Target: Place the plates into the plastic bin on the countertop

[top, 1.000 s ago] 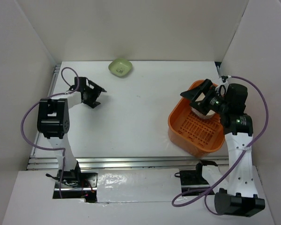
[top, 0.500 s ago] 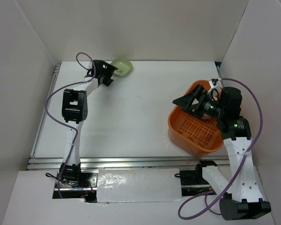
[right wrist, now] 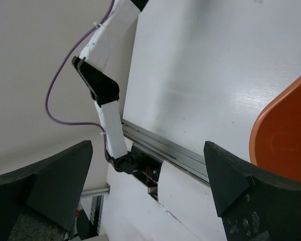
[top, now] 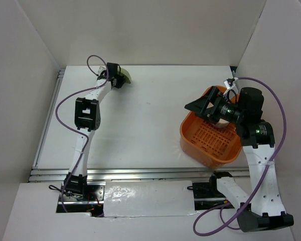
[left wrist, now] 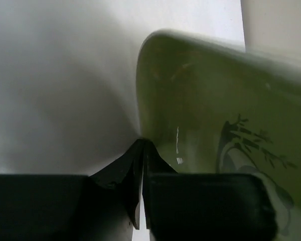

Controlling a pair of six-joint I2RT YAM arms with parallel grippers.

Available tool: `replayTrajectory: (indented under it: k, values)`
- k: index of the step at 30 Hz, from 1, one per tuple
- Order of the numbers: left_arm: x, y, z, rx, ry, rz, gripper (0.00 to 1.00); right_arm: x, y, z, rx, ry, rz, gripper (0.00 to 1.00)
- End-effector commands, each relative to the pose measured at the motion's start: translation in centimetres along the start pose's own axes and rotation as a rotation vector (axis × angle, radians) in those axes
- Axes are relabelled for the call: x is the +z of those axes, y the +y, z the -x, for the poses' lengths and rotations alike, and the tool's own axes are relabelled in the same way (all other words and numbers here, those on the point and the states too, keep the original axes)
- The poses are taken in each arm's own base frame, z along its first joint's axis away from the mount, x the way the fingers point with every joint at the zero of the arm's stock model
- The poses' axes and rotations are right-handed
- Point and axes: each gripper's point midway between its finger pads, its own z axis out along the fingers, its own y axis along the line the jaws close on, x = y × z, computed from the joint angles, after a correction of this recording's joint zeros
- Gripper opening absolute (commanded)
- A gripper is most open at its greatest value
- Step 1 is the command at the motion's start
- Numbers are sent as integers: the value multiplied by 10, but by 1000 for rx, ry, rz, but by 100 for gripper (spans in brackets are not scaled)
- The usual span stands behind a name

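Two black fingers [left wrist: 205,201] of the left hand [left wrist: 142,150] are pressed almost together, pinching the near rim of the green plate [left wrist: 215,110]. The plate rises away from the fingertips on the hand's right, tipped up on edge, its grey print showing just past the right finger. To the hand's left and beyond it there is only plain white tabletop [top: 150,130], smooth and matte, softly shaded around the plate. From above, this hand sits at the tabletop's far edge, close to the back wall [top: 140,30], and only a sliver of green shows past it.

The right hand [right wrist: 148,148] has its jaws spread wide and holds nothing. The orange plastic bin [top: 210,150] lies directly beneath and to the right of this hand, and its curved rim shows beside the right finger in the wrist view. The bin's slotted floor is visible below the wrist in the overhead view.

Out past both hands, a metal rail [top: 140,173] runs along the near edge of the tabletop and another along its left side. Plain white panels close in the left, back and right of the space. A purple cable [top: 65,103] loops beside the left arm [right wrist: 103,90].
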Motion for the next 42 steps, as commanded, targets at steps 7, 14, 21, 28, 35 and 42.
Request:
replayTrajectory:
  k: [7, 14, 21, 28, 35, 42]
  values:
    - [3, 18, 1, 134, -34, 26, 1, 3, 6, -7, -27, 50, 19, 100]
    - [-5, -5, 10, 196, -24, -55, 55, 8, 5, -12, -44, 76, 14, 100]
    - [-11, -9, 8, 208, -22, -71, 68, 10, 8, -14, -63, 93, 14, 100]
    - [-3, -19, 5, 214, -8, -111, 74, 10, 4, -15, -60, 93, 0, 100]
    - [15, -16, -10, 176, 34, -154, 73, 11, 0, -19, -58, 110, -15, 100]
    - [19, -17, -7, 152, 10, -147, 61, 14, -1, -17, -59, 113, -24, 100]
